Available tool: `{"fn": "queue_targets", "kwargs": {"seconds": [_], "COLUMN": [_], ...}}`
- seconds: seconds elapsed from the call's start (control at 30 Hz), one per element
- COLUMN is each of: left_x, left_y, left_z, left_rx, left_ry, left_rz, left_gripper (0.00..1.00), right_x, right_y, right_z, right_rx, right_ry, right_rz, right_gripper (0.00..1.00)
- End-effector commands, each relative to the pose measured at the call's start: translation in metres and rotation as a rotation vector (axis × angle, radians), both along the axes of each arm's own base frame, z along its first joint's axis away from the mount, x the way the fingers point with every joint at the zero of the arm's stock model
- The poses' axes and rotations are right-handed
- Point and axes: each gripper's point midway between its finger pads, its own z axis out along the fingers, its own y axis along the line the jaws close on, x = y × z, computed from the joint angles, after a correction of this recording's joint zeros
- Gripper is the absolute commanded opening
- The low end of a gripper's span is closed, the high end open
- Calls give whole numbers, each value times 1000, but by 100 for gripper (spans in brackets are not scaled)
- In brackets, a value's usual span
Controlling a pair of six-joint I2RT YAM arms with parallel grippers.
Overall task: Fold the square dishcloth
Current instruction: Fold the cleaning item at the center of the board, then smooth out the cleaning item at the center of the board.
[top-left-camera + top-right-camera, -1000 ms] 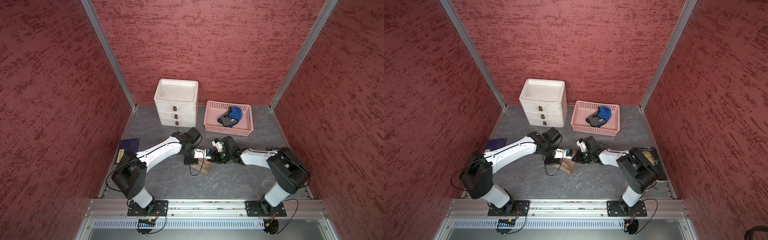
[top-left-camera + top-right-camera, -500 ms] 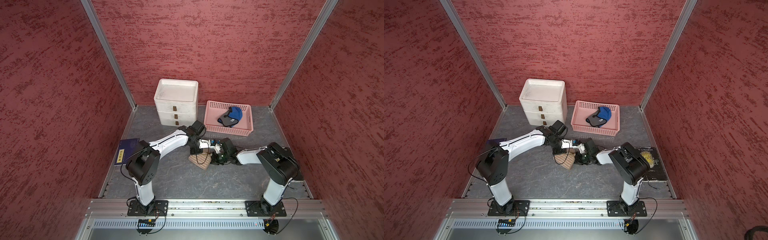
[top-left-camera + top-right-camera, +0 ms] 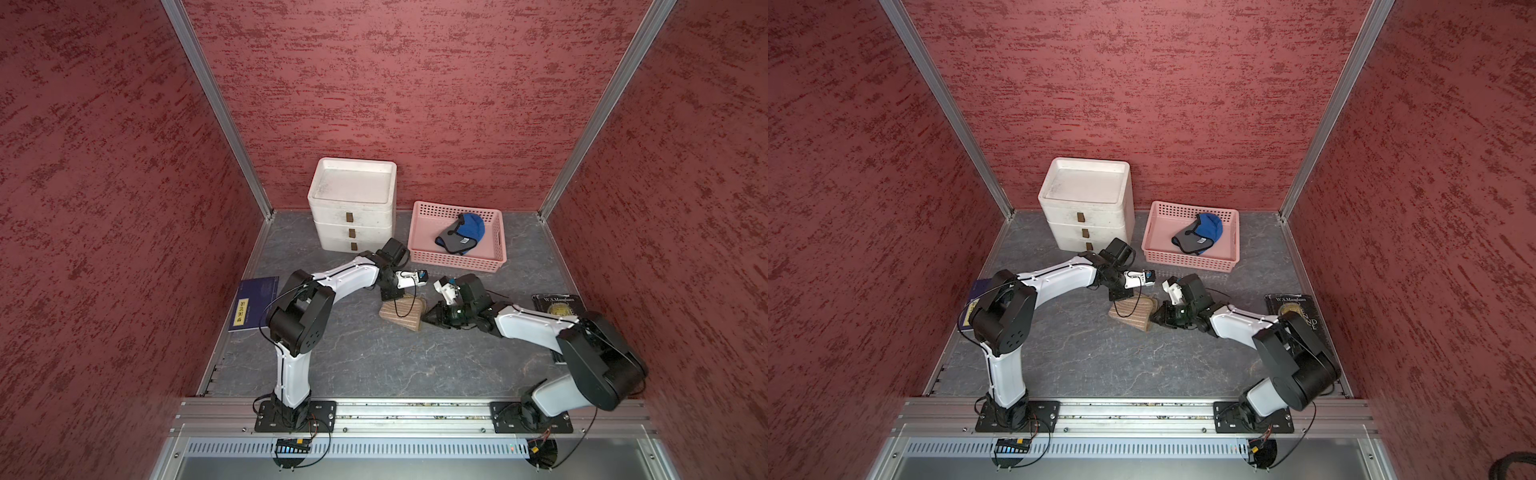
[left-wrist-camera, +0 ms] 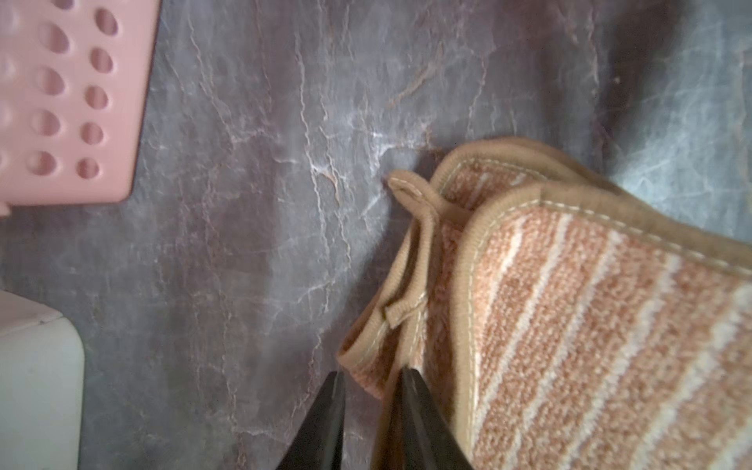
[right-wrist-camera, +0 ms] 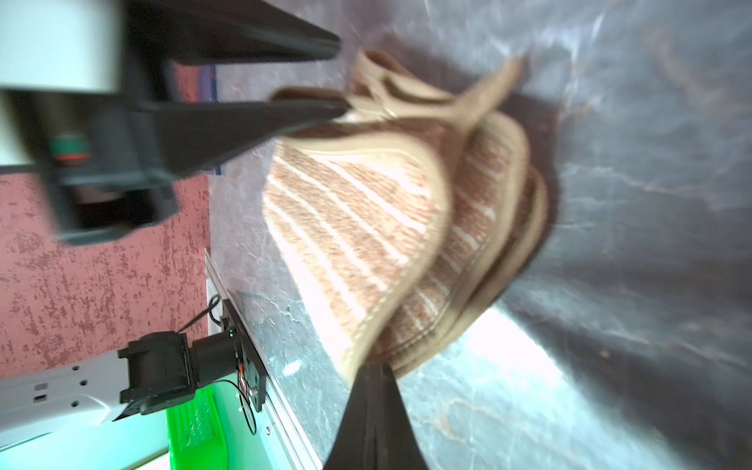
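Dishcloth, top views: the striped tan dishcloth (image 3: 401, 312) lay folded on the grey table (image 3: 365, 361). It sat between the two arms, in front of the white drawer unit (image 3: 352, 208) and the pink basket (image 3: 457, 259).
Left hand, top views: the left hand (image 3: 392, 296) pointed down at the cloth's far edge, and its opening could not be told from there.
Right hand, top views: the right hand (image 3: 1156, 318) lay low against the cloth's corner on its own side.
Left wrist view: the left hand (image 4: 372, 376) was a little parted, with its black fingertips over the hemmed edge and nothing clamped.
Right wrist view: the right hand (image 5: 369, 372) was closed on nothing, its tips just at the top layer's corner, which curled up off the layers beneath. Opposite it, the left hand's fingers (image 5: 285, 112) stood apart, one tip touching the hem.
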Motion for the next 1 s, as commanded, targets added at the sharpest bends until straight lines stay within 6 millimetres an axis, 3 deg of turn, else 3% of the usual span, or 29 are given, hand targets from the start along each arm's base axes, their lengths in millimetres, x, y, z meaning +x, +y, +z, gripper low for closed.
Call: {"fn": "queue_targets", "kwargs": {"seconds": [0.0, 0.17, 0.23, 0.33, 0.37, 0.43, 0.6, 0.7, 0.8, 0.9, 0.97], "left_x": [-1, -13, -5, 13, 18, 22, 20, 8, -14, -37, -43], "left_y": [-18, -27, -25, -22, -21, -19, 1, 22, 38, 43, 41], "left_z": [4, 11, 3, -7, -5, 12, 77, 94, 88, 62, 45], "left_rx": [-89, -155, -126, -96, -109, -149, -281, -296, -285, -236, -207], "left_ry": [11, 45, 20, -39, -56, -80, -93, -57, 33, 123, 136], "left_rz": [-5, -33, -14, 37, 59, 85, 132, 154, 156, 139, 131], "left_gripper": [28, 28, 31, 41, 48, 54, 67, 70, 71, 71, 70], "right_x": [-7, -12, -13, -14, -16, -17, -21, -21, -13, -5, -3], "right_y": [-22, -34, -35, -27, -21, -8, 28, 51, 66, 71, 68], "right_z": [-1, 7, 9, 17, 21, 30, 43, 41, 23, -2, -20], "right_rx": [-95, -122, -111, -58, -33, 12, 63, 68, 52, 16, -13], "right_ry": [-2, -27, -31, -46, -56, -77, -112, -114, -78, -36, -1], "right_rz": [-52, -92, -100, -104, -98, -83, -25, 14, 28, 16, -7], "right_gripper": [4, 7, 8, 9, 9, 9, 9, 9, 8, 6, 3]}}
